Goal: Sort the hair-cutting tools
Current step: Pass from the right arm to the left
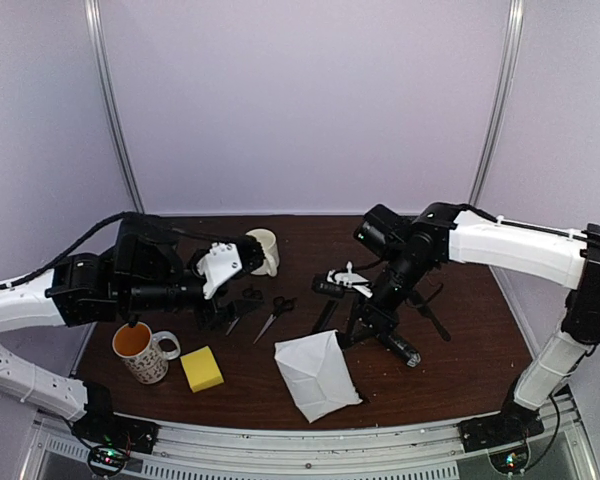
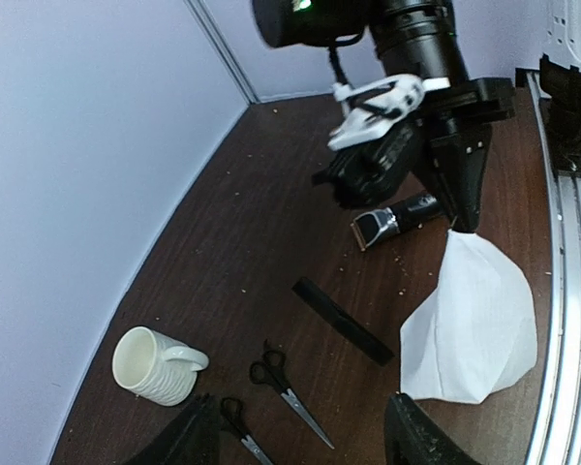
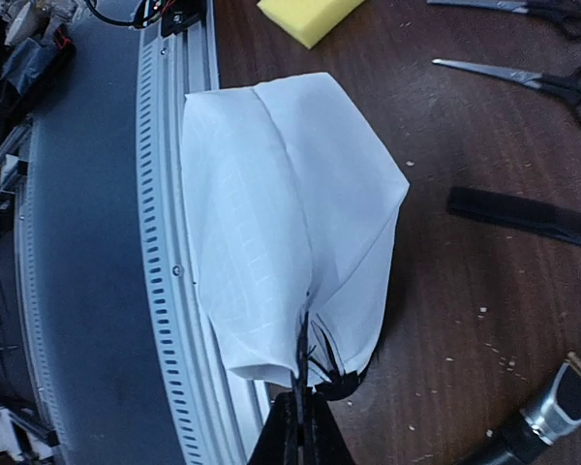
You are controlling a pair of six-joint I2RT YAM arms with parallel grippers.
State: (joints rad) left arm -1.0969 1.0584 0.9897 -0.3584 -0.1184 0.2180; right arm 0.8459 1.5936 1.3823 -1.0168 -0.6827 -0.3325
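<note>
Two black-handled scissors (image 2: 289, 389) (image 2: 240, 431) lie on the dark table just ahead of my left gripper (image 2: 305, 448), which hovers open and empty over them. A flat black comb (image 2: 341, 320) lies beyond them, and a second comb (image 1: 433, 320) lies to the right of the right arm. The black-and-grey clipper (image 2: 392, 218) rests beside the right arm. My right gripper (image 3: 303, 397) is shut on the dark-trimmed edge of the white pouch (image 3: 281, 213), holding it up off the table by that edge.
A cream ribbed mug (image 2: 155, 366) stands behind the scissors. A patterned mug (image 1: 143, 350) and a yellow sponge (image 1: 201, 368) sit at the near left. The metal table rail (image 3: 169, 242) runs under the pouch. Crumbs dot the wood.
</note>
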